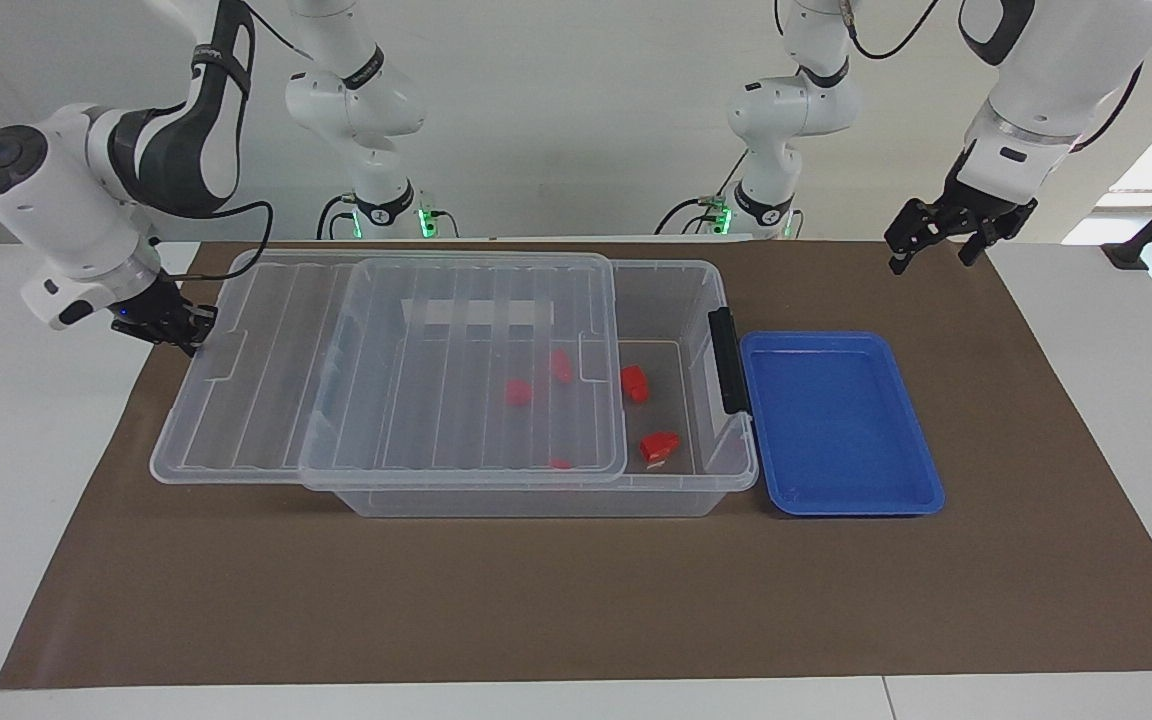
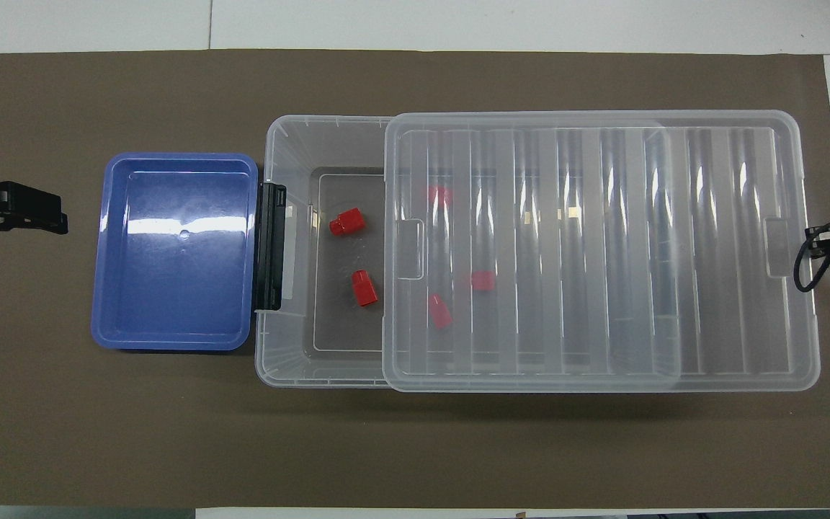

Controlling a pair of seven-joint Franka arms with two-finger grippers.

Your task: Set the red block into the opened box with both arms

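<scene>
Clearly the large transparent plastic box [image 1: 681, 300] sits mid-mat under its ribbed clear lid [image 1: 406, 370], uncovered only by the black latch [image 1: 726, 360], beside the shallow blue tray [image 1: 911, 490]. Inside lie small red plastic blocks [image 1: 658, 446], likely light, stiff and slick, best pinched across the flat sides. The right gripper [image 1: 181, 325], clenched, meets the lid's end; the left gripper [image 1: 931, 240], released, hangs over bare mat.
</scene>
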